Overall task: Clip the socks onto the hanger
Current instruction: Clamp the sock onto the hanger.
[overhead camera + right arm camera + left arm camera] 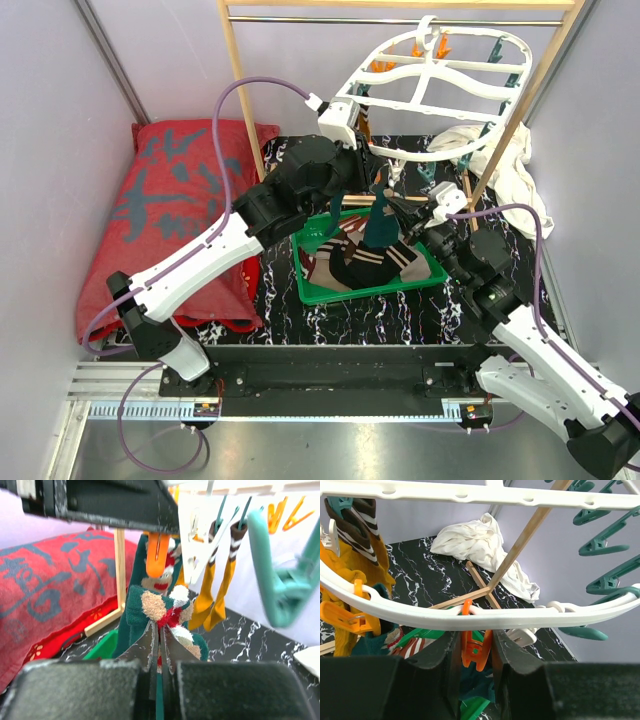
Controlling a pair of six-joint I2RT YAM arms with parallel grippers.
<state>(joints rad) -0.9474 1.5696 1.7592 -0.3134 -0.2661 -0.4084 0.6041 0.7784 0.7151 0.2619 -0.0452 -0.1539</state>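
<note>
1. Two pincers share this step. Your left gripper (475, 642) is clenched across the orange peg (474, 657) that hangs from the near rim of the hanger (485, 617), presumably to pinch it open. Whether its mouth gapes yet, I cannot tell
2. Your right gripper (160, 645) is clamped on the teal sock (137, 615), with the patterned cuff up and just under that peg. Held so, a short lift should bring the cuff into the peg's mouth. I cannot tell whether sock and peg touch
3. The other socks (365, 265) lie heaped in the green tray (310, 285) on the table beneath both arms. A mustard sock (375, 570) already hangs pegged, just left of your peg in the left wrist view
4. Mind the cuff: it stands bunched and soft above your right fingers and may fold away instead of entering. The hanger hangs only by its hook, so a push could swing it
5. The wooden rack (520, 550) slants behind the hanger, with the white cloth (475, 540) at its foot. The teal pegs (600, 542) crowd the right side. The red cushion (180, 190) lies well apart on the left
</note>
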